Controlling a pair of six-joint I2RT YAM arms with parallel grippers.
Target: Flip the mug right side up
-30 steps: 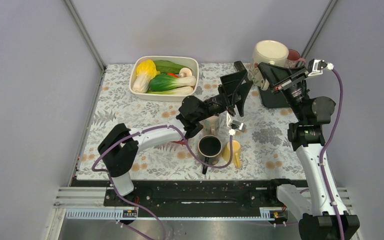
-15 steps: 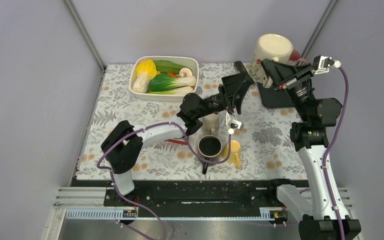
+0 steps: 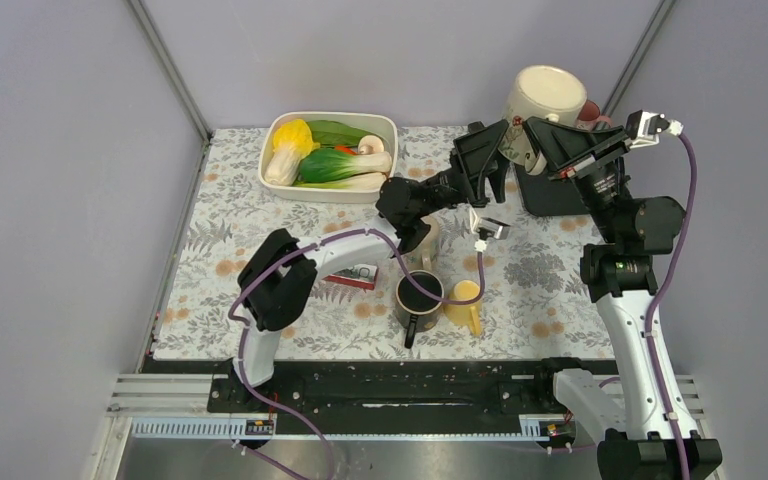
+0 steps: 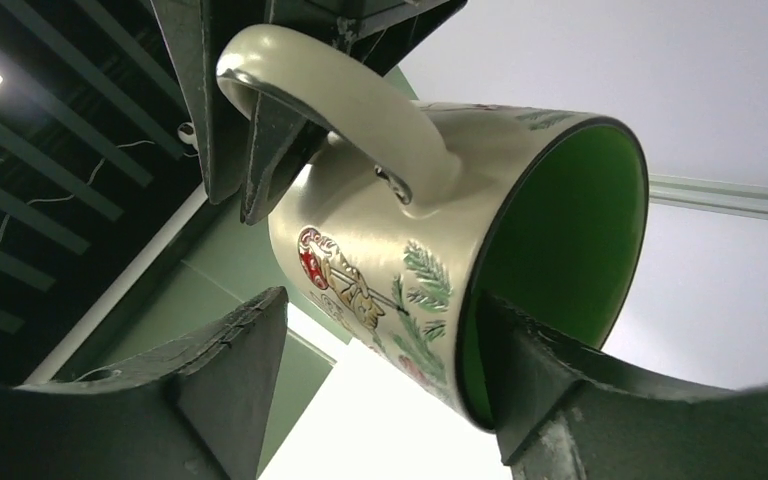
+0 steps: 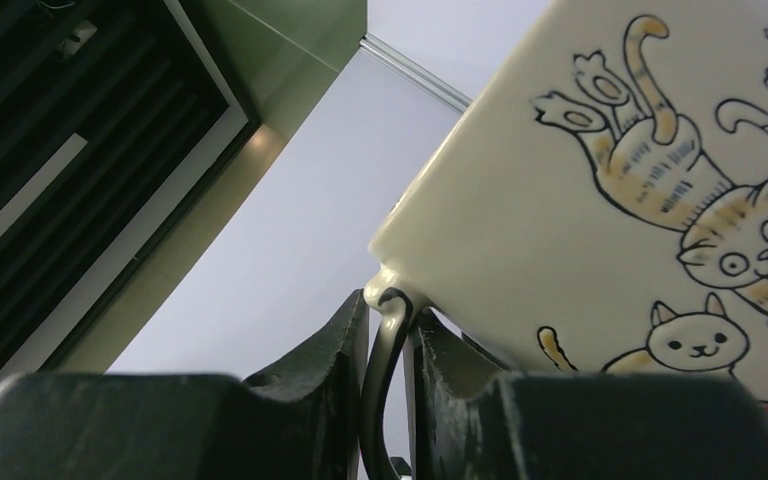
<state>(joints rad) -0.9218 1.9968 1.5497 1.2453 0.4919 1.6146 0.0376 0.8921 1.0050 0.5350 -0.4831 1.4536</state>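
Observation:
The mug [image 3: 543,96] is cream with cat drawings and a green inside. It hangs in the air at the back right, base up and tilted, with its mouth facing down-left. My right gripper [image 3: 546,141] is shut on its handle [image 5: 381,372], with the mug's wall [image 5: 610,190] just above the fingers. My left gripper [image 3: 487,158] is open at the mug's mouth. In the left wrist view its right finger [image 4: 560,400] overlaps the green rim of the mug [image 4: 390,255], while its left finger [image 4: 230,370] stands apart from the wall.
A white dish of vegetables [image 3: 388,126] stands at the back. A dark mug [image 3: 420,296], a yellow cup on its side [image 3: 463,301], a beige mug and a small red-and-white box [image 3: 360,276] lie mid-table. A black block [image 3: 550,198] sits under the raised mug.
My left arm has swung right and up, bringing its jaws to the mug's mouth, and they have narrowed a little. The right gripper lifted the mug slightly, then held still.

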